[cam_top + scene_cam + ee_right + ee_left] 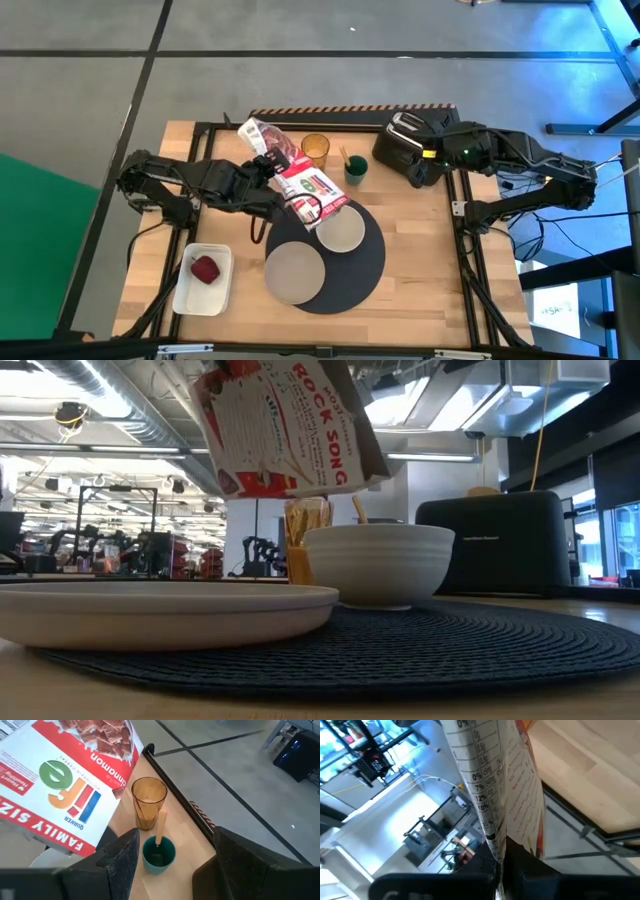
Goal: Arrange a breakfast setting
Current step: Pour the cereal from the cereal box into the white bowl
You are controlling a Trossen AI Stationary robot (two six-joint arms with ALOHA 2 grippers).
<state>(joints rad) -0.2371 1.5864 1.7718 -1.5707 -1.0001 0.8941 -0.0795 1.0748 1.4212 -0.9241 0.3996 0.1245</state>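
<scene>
While the plate [294, 272] and bowl [341, 233] sit on the dark mat [365, 262] near the bench's front edge, the left tool [268, 170] pinches a tilted cereal box [300, 180] above the bowl. Tumbler [315, 149]: back edge. Right tool [432, 168], fingers spread, hovers beside the toaster [405, 143].

table [420, 270]: light wood, black frame | mat [355, 275]: round, dark, front centre, bearing a plate and bowl | tray [187, 290]: white, front left, apart from mat | tumbler [316, 149]: amber, back centre | green cup [356, 170]: just right of tumbler | toaster [412, 148]: black, back right
</scene>
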